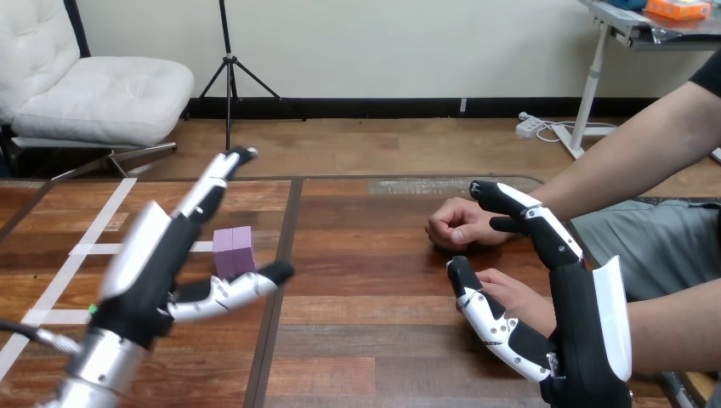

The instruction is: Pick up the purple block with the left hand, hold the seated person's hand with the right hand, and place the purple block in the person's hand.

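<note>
The left robot hand (157,255) is open, the purple block (234,252) on the table (366,340) at its three o'clock well below thumb and fingers; I'd have to come down before closing on its sides. The right robot hand (587,323), also open, flanks the person's hand (514,296)
</note>
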Controlling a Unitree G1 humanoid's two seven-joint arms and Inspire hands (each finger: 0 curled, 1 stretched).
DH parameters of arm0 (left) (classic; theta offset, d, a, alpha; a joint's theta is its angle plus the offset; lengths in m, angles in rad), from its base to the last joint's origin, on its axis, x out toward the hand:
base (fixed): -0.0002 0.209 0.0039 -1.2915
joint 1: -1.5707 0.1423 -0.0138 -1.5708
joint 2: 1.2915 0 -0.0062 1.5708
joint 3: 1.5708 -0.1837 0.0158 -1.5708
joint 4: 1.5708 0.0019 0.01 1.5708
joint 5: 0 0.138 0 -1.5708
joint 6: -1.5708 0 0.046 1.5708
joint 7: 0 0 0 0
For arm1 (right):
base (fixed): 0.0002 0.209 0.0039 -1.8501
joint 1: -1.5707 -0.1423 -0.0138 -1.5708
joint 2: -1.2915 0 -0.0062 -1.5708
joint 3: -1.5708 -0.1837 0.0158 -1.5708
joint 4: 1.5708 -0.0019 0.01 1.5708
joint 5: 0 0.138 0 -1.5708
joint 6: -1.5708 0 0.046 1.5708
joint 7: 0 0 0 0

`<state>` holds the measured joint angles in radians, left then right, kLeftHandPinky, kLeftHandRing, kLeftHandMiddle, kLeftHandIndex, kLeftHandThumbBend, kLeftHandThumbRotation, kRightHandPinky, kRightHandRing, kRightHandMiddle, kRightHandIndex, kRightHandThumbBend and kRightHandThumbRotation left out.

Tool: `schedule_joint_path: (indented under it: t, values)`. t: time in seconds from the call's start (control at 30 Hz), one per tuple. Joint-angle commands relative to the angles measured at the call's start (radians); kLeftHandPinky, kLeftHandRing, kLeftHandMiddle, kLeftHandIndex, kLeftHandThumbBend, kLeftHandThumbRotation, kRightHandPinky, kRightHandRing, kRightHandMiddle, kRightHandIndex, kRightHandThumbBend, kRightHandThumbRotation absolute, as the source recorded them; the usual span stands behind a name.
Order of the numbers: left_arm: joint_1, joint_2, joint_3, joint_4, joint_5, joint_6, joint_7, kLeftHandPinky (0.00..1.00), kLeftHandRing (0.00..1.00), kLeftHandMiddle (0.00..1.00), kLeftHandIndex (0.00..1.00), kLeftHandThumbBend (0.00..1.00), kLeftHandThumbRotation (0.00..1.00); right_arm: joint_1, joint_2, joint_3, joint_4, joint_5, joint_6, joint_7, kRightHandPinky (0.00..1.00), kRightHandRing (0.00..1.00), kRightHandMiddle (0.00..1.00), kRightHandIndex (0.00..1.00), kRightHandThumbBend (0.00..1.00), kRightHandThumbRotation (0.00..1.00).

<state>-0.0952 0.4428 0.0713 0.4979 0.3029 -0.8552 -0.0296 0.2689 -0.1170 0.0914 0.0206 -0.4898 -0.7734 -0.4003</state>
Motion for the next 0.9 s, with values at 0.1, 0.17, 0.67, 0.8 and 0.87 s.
schedule_joint_path:
  t: [0.1, 0.17, 0.67, 0.8, 0.87]
  values:
    - [-0.116, 0.057, -0.001, -0.034, 0.059, 0.076, 0.016, 0.95, 0.97, 0.99, 0.97, 0.79, 0.65, -0.059, 0.003, -0.014, -0.001, -0.006, -0.004, -0.003, 0.70, 0.77, 0.78, 0.76, 0.42, 0.35]
    - [-0.128, 0.071, -0.004, -0.031, 0.076, 0.098, 0.018, 0.95, 0.98, 1.00, 0.97, 0.79, 0.65, -0.060, 0.004, -0.013, 0.000, -0.008, -0.005, -0.004, 0.70, 0.77, 0.78, 0.76, 0.42, 0.35]
    - [-0.254, 0.147, -0.047, 0.107, 0.189, 0.123, 0.069, 0.94, 0.98, 1.00, 1.00, 0.74, 0.68, -0.058, 0.007, -0.014, 0.004, -0.014, -0.005, -0.009, 0.70, 0.77, 0.78, 0.76, 0.42, 0.35]
    - [-0.289, 0.158, -0.064, 0.153, 0.214, 0.123, 0.088, 0.94, 0.98, 1.00, 1.00, 0.74, 0.67, -0.054, 0.007, -0.015, -0.002, -0.015, 0.002, -0.006, 0.70, 0.77, 0.78, 0.76, 0.42, 0.34]
    - [-0.306, 0.165, -0.073, 0.176, 0.223, 0.125, 0.095, 0.94, 0.98, 1.00, 1.00, 0.74, 0.67, -0.053, 0.008, -0.016, -0.003, -0.016, 0.004, -0.005, 0.70, 0.77, 0.78, 0.76, 0.42, 0.34]
